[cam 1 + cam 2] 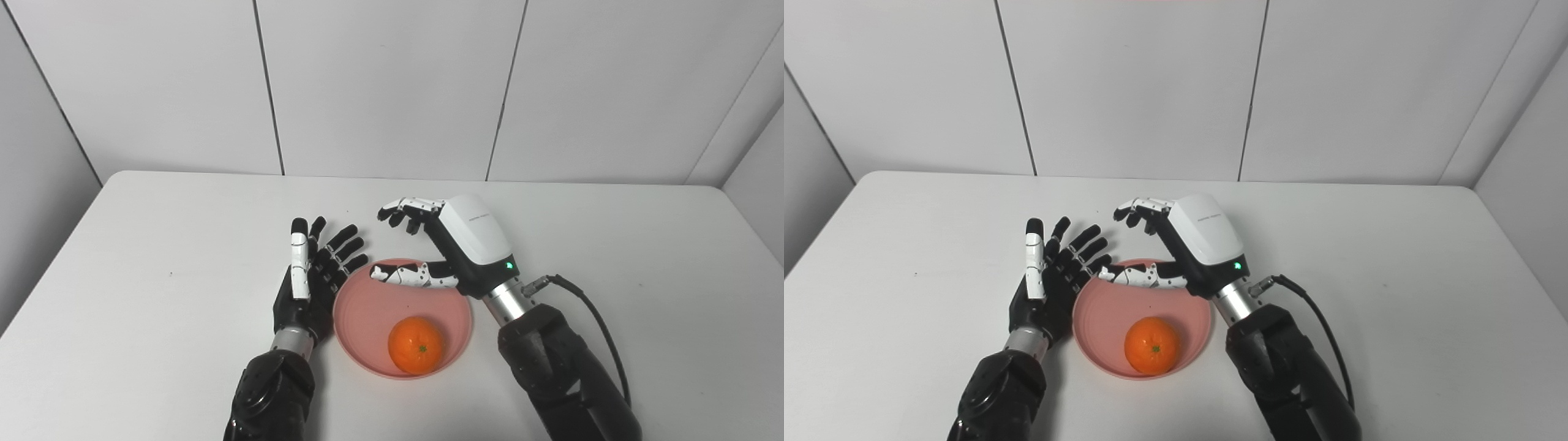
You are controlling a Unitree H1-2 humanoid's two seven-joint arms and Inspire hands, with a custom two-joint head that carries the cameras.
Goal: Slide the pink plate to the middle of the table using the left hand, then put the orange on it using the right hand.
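The pink plate [367, 309] lies near the middle of the white table [153, 245]. An orange [416, 345] rests on the plate's near part. My left hand [315, 275] is open just left of the plate, fingers spread and pointing away, its side at the plate's left rim. My right hand [447, 248] hovers over the plate's far edge, open, with curled fingers pointing left and the thumb stretched over the plate. It holds nothing and is apart from the orange.
White wall panels [392, 86] stand behind the table's far edge. A black cable [597, 324] loops from the right wrist over the table to the right.
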